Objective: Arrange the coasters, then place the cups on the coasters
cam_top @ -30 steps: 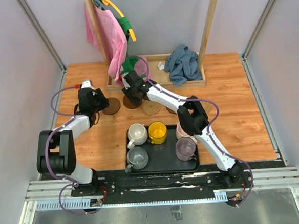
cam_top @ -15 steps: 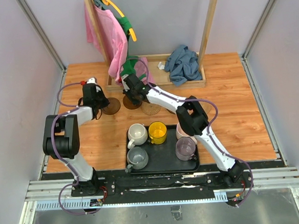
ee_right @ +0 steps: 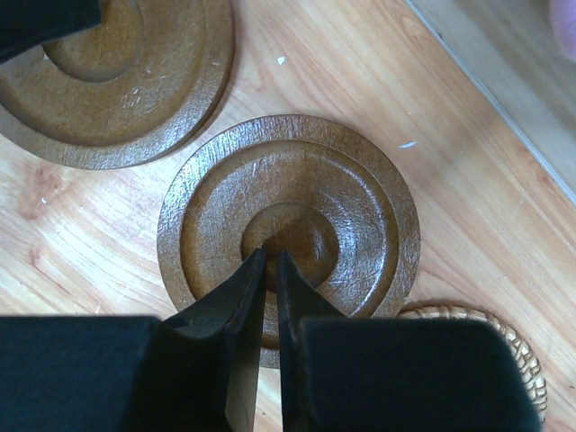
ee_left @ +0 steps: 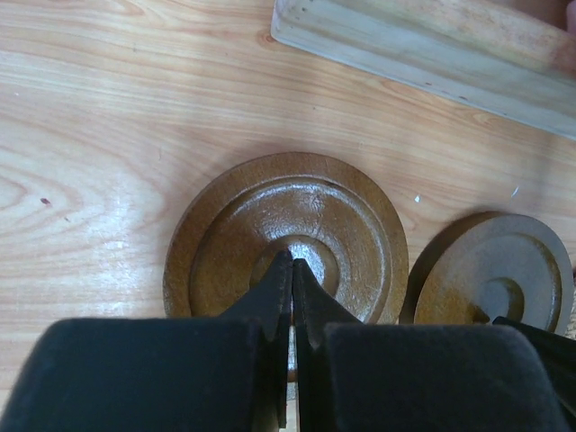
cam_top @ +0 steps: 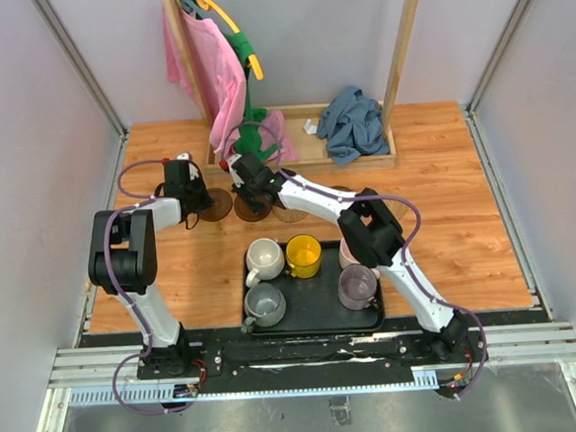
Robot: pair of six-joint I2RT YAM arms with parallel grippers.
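**Reader:** Panel A, overhead view: what stood where, largest item first?

**Robot:** The table (cam_top: 457,224) bore everything. At its far edge stood the wooden rack (cam_top: 402,35), with a pink cloth (cam_top: 209,78) hanging from it and a blue cloth (cam_top: 353,122) heaped on its base. Nearer my bases lay the black tray (cam_top: 315,321), which held all five cups. The off-white cup (cam_top: 263,257) and yellow cup (cam_top: 304,255) were in the far row, and the grey cup (cam_top: 264,304) and lilac cup (cam_top: 357,287) in the near row. The pale pink cup (cam_top: 346,258) was partly hidden behind my right arm. No cup sat on a coaster.

**Reader:** Panels B and C, wrist views: where were the coasters and your grippers?

**Robot:** Three coasters showed, in a row between tray and rack. The left dark brown coaster (ee_left: 297,216) came first, the right dark brown coaster (ee_right: 297,180) lay just beside it, and the woven tan coaster (ee_right: 504,351) lay just beside that. My left gripper (ee_left: 292,270) was closed, fingertips pressed together and gripping nothing, over the centre hollow of the left dark brown coaster. My right gripper (ee_right: 271,259) was likewise closed on nothing, its tips over the centre hollow of the right dark brown coaster. Whether either pair of tips touched the wood, I could not tell
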